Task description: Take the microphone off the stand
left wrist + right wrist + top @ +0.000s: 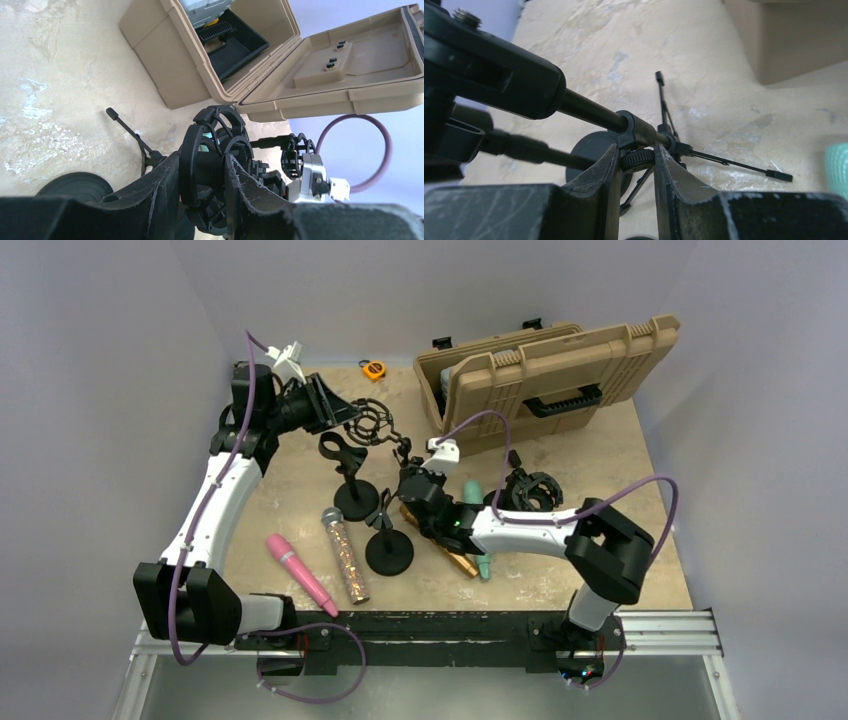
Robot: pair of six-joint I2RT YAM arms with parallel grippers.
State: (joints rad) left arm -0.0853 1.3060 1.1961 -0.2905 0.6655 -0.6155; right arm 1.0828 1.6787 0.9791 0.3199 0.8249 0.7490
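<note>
Farthest left of the open tan case (560, 370), toward the front of the table (640, 530), a pink microphone (300, 573) lay flat. A glitter microphone (346, 558) lay just beside it on the side nearer the case. Further back, still left of the case, the left arm's fingers (160, 195) were clamped on a black shock mount (186, 155), one finger on each side of its ring. Nothing sat inside that ring.

Two round-based stands (356, 500) (389, 552) stood upright ahead of the case's left end. Between the held mount and the case stood a tripod stand (644, 131), its thin legs spread on the table. The right arm's fingers (594, 185) were closed tight on the small knob (638, 160) at its joint.

In front of the case a teal microphone (473, 493) lay on the table, partly hidden under the right forearm. A second shock mount (530, 490) sat near it, directly in front of the case.
</note>
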